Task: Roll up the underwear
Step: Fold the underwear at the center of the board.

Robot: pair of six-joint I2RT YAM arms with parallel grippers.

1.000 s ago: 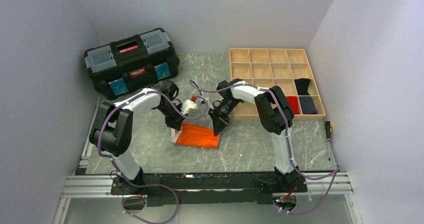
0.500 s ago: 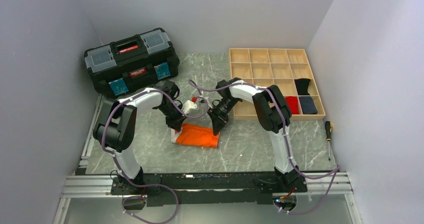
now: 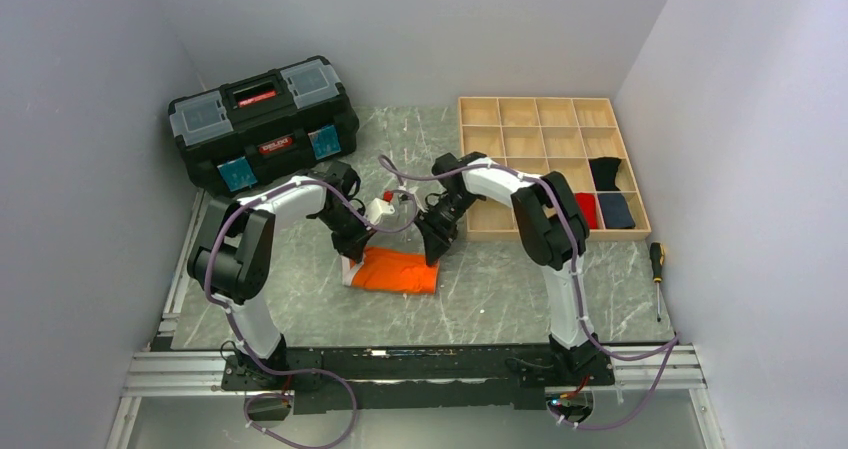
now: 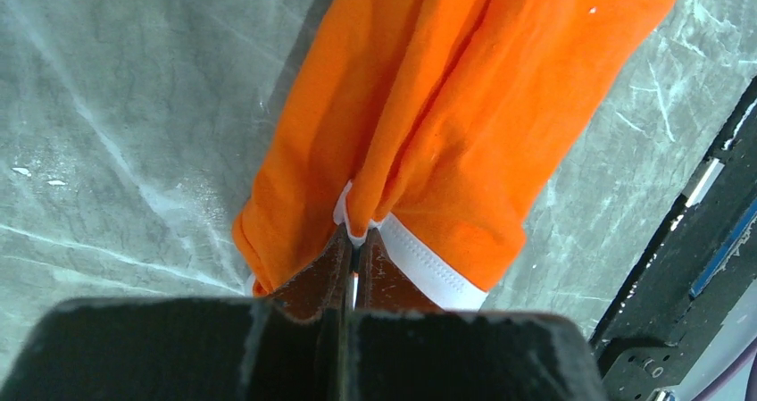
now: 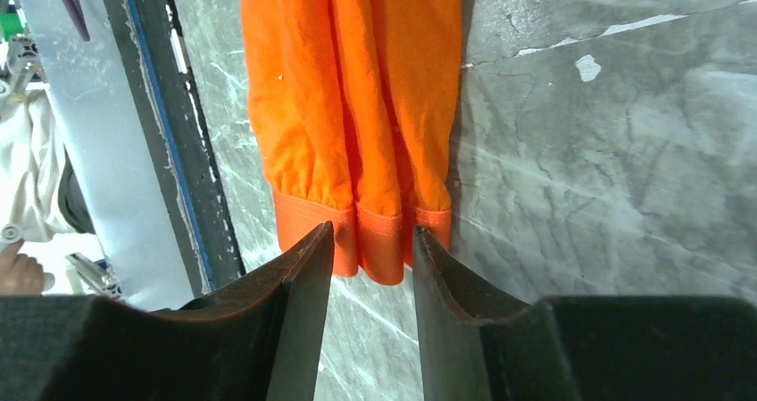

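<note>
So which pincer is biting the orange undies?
The left pincer, shut on the white-trimmed end of the underwear; the right pincer stands open at the other end.

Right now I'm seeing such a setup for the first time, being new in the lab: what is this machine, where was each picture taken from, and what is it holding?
These are two robot arms bolted at the near edge of a table. The wide picture comes from a camera above and behind them. Each close-up comes from a camera on one wrist, looking along that arm's own fingers. On the table lie orange underwear, a black toolbox, a wooden tray with cloth bundles in some cells, and a screwdriver. The left gripper is shut, pinching the underwear's white-trimmed edge. The right gripper is open, its fingers either side of the opposite hem.
</note>
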